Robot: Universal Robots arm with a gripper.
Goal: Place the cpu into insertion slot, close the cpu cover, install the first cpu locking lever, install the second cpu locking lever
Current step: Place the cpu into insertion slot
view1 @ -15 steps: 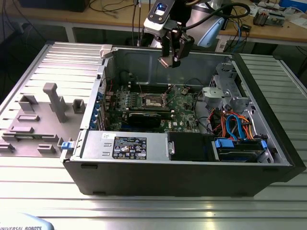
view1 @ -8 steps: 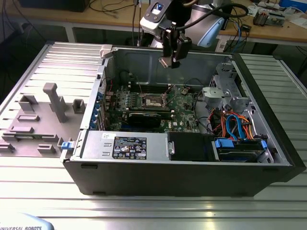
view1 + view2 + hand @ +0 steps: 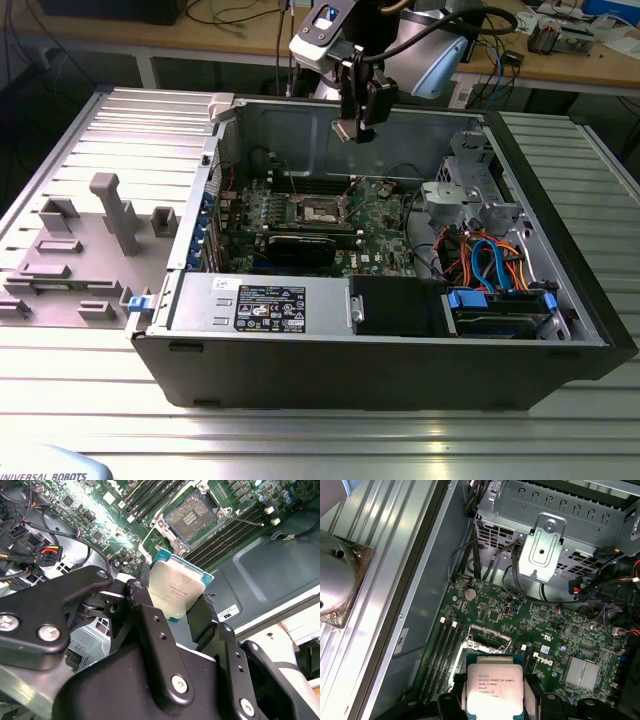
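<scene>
Ribbed metal table (image 3: 320,430), jaws gripping square cpu (image 3: 176,591)

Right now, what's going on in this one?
The robot arm's gripper is shut on the processor chip, gripping it by its edges, and holds it in the air over the open computer case. The socket on the green motherboard sits empty, its dark pin field exposed, so the chip is not yet seated.

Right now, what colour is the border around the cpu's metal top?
Teal-green, framing the silver-grey top of the cpu; clearest in the second wrist view.
</scene>
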